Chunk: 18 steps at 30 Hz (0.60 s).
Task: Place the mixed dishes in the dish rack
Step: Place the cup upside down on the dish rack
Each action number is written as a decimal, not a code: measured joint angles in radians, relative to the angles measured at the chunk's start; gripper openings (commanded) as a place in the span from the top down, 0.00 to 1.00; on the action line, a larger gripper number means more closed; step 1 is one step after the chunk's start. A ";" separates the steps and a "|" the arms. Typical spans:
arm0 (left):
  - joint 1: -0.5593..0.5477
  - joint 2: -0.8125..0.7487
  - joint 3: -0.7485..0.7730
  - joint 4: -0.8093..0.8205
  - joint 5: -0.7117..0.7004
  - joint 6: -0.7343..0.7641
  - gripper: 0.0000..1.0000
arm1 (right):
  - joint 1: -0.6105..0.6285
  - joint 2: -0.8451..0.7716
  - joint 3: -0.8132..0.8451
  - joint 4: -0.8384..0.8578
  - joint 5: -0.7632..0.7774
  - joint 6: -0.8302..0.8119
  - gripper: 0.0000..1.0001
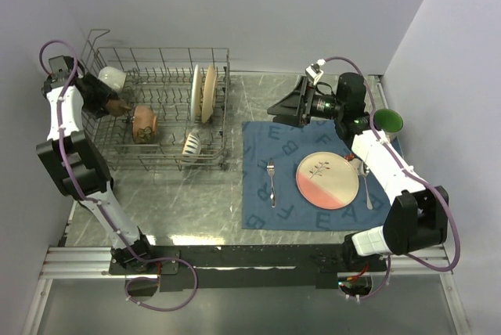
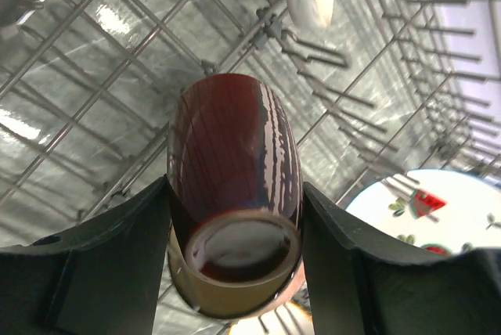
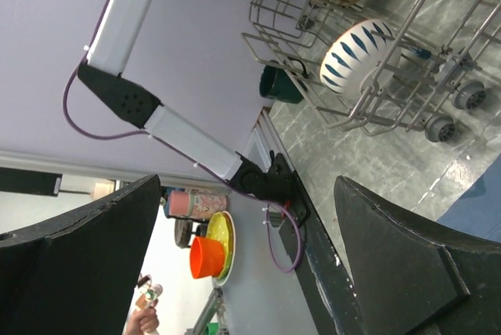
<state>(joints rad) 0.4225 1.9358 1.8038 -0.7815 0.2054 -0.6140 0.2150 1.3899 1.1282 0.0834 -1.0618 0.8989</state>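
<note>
The grey wire dish rack [image 1: 160,151] stands at the far left. My left gripper [image 1: 119,106] is inside its left end, shut on a dark red-brown mug [image 2: 233,147] held between both fingers over the wire floor [image 2: 94,92]. The rack holds a white mug [image 1: 111,78], a brown mug [image 1: 145,122], two upright plates [image 1: 203,92] and a blue-striped bowl [image 1: 191,144]. My right gripper [image 1: 283,108] is open and empty, above the placemat's far edge. A pink-and-cream plate [image 1: 327,180], a fork [image 1: 272,181] and a spoon [image 1: 365,186] lie on the placemat. A green bowl [image 1: 387,121] sits at the right.
The blue lettered placemat [image 1: 262,210] covers the middle right of the table. The right wrist view shows the rack's corner [image 3: 391,112] with the striped bowl [image 3: 356,53] and the left arm [image 3: 125,14] beyond. Grey walls close in on both sides.
</note>
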 measured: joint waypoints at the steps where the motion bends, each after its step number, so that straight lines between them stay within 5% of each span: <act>1: 0.004 0.008 0.003 0.005 0.006 -0.011 0.99 | 0.000 -0.006 -0.005 -0.001 0.002 0.000 0.00; 18: 0.034 0.016 -0.018 0.094 0.035 -0.182 0.99 | 0.000 -0.014 -0.010 -0.002 0.029 -0.002 0.00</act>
<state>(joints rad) 0.4564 1.9522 1.7859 -0.6872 0.2409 -0.7963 0.2150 1.3762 1.1179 0.0811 -1.0328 0.8967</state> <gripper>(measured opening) 0.630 0.998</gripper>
